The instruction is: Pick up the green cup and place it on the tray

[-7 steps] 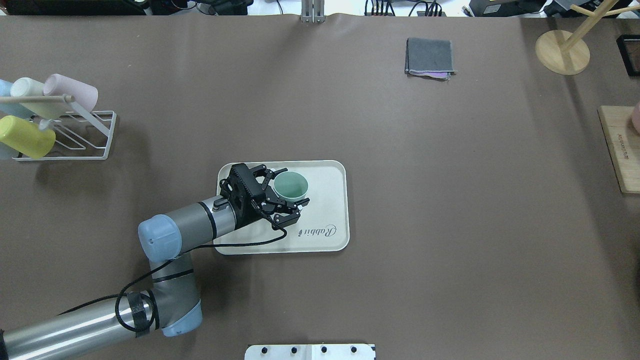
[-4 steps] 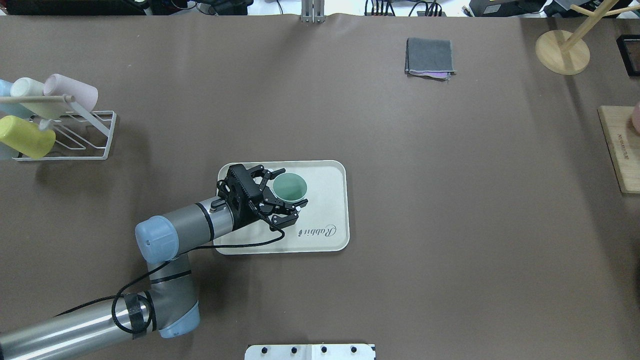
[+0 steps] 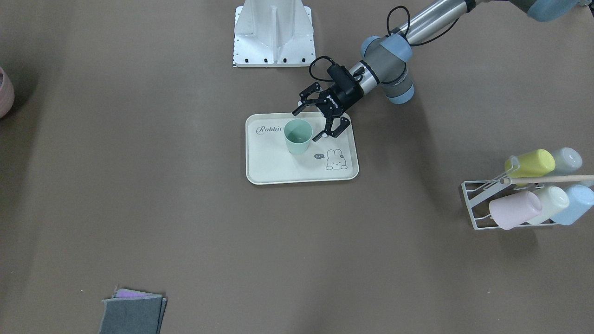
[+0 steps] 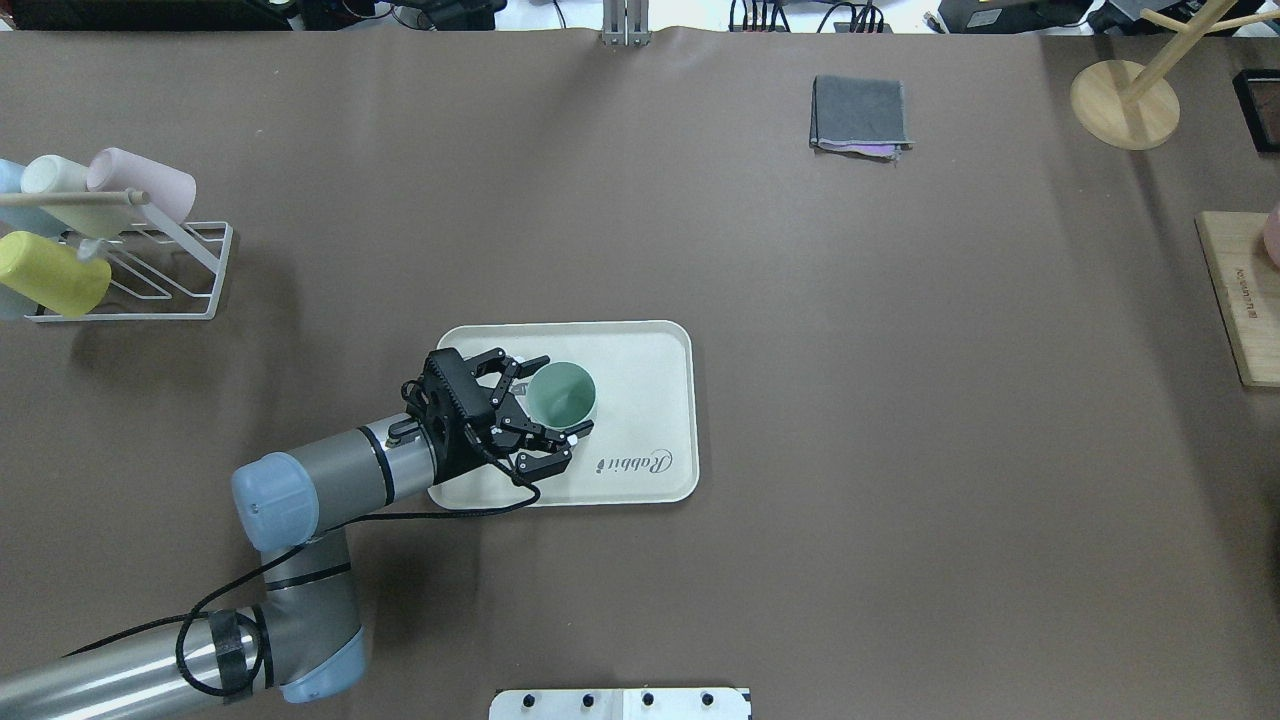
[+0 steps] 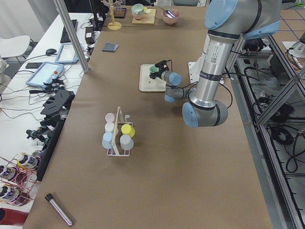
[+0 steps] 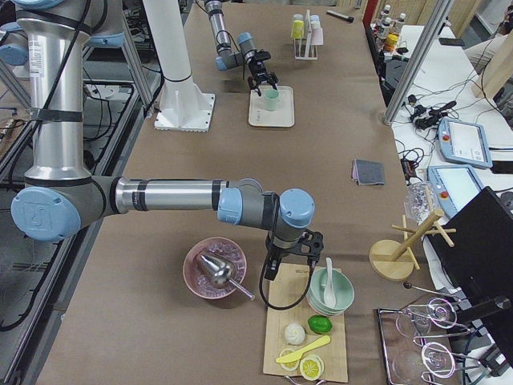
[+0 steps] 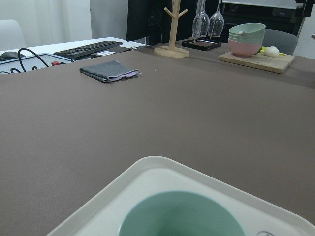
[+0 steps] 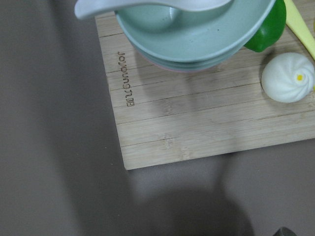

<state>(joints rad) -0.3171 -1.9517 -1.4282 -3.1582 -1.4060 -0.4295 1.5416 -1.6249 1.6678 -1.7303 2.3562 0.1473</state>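
Note:
The green cup (image 3: 297, 139) is upright, mouth up, over the middle of the cream "Rabbit" tray (image 3: 278, 168). I cannot tell if its base touches the tray. My left gripper (image 3: 306, 125) reaches in from the robot's side, its jaws spread wide and closed against the cup's two sides. In the overhead view the cup (image 4: 561, 394) sits between the fingers of the left gripper (image 4: 563, 395) over the tray's (image 4: 650, 350) middle. The left wrist view shows the cup's rim (image 7: 182, 216) and the tray's corner (image 7: 162, 169). My right gripper (image 6: 288, 255) hangs over a wooden board; it is open.
A white wire rack (image 4: 130, 270) with several pastel cups stands at the far left. A folded grey cloth (image 4: 860, 115) lies far back. A wooden mug tree (image 4: 1125, 100) and the wooden board (image 4: 1240, 300) are at the right edge. Stacked bowls (image 8: 197, 29) stand on that board.
My left gripper and the green cup moved together a little to the left and toward the robot over the tray. The cup's tilt changed slightly.

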